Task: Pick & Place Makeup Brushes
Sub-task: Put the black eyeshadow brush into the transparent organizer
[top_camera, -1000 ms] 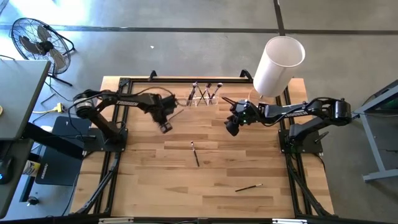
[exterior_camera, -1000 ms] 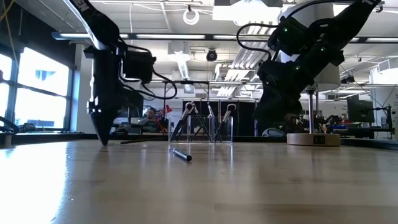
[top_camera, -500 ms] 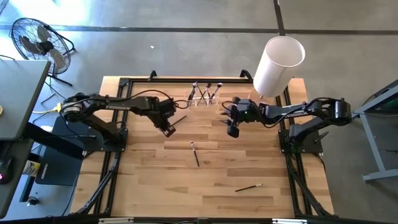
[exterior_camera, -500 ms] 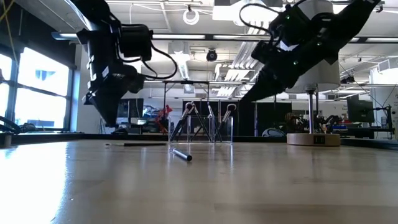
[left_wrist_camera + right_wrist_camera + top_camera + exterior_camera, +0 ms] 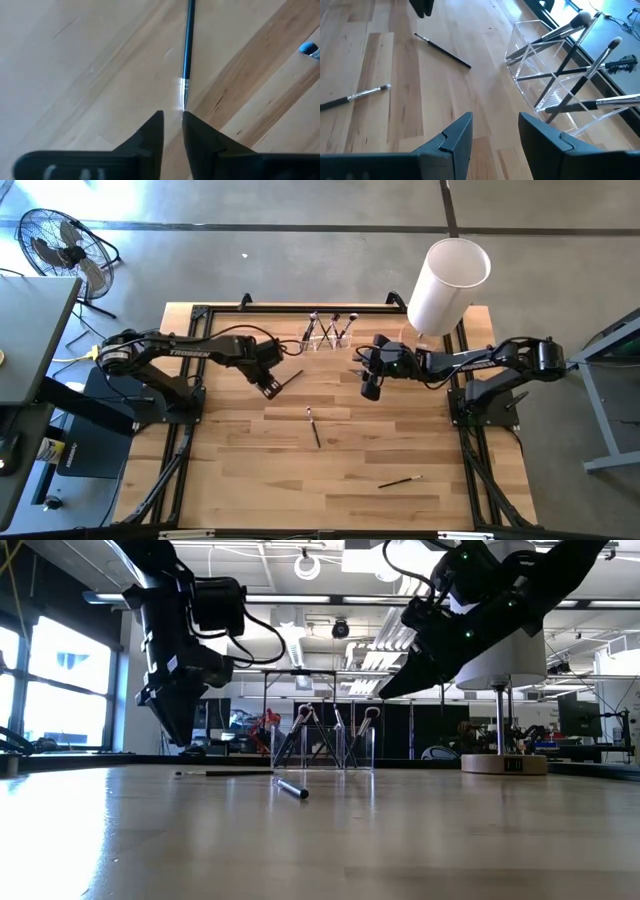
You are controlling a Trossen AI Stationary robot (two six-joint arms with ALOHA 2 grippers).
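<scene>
Left gripper [image 5: 270, 387] hovers just above the wooden slat table [image 5: 240, 480], fingers [image 5: 150, 132] a narrow gap apart, holding nothing; thin dark-handled makeup brush w/ silver ferrule [image 5: 187, 47] lies right beside its tips. Right gripper [image 5: 369, 390] raised at centre-right, fingers partly open, empty. Several brushes stand in clear acrylic holder [image 5: 547, 75] at far edge. Two more brushes lie nearer: one mid-table [image 5: 313, 427], one near-right [image 5: 400, 480]
</scene>
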